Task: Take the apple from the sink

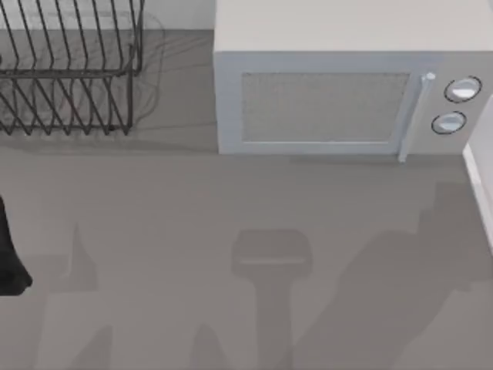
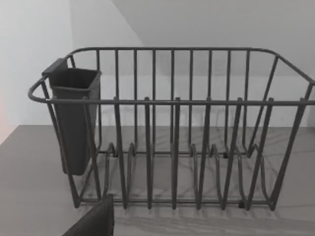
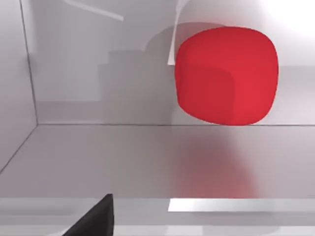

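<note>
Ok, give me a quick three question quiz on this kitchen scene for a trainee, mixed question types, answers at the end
1. True or false: the microwave door is shut.
2. In the right wrist view, the apple sits inside: A) the dish rack B) the sink C) the microwave.
3. What hangs on one end of the dish rack in the left wrist view?

Key: 1 true. 2 B, a pale basin with walls around it. 3 A dark cutlery cup.
</note>
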You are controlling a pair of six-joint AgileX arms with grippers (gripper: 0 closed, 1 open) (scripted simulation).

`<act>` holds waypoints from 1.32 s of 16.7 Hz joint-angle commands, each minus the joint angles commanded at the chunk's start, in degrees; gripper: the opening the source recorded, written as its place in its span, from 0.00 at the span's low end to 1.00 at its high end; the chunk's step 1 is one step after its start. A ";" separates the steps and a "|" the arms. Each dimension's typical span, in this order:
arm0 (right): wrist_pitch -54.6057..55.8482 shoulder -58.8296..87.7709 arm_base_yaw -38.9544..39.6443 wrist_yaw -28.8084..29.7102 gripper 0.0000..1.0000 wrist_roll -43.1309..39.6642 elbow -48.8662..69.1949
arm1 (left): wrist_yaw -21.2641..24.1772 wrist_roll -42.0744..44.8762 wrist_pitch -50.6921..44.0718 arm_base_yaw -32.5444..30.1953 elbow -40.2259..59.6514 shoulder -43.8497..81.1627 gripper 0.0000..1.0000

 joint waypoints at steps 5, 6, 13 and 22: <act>0.96 0.58 0.29 0.02 1.00 0.07 -0.54 | 0.00 0.00 0.00 0.00 0.00 0.00 1.00; 2.24 1.62 0.27 0.02 1.00 0.08 -1.05 | 0.00 0.00 0.00 0.00 0.00 0.00 1.00; 23.26 14.41 0.12 0.12 1.00 0.25 -7.73 | 0.00 0.00 0.00 0.00 0.00 0.00 1.00; 30.37 19.65 0.09 0.16 0.92 0.36 -10.72 | 0.00 0.00 0.00 0.00 0.00 0.00 1.00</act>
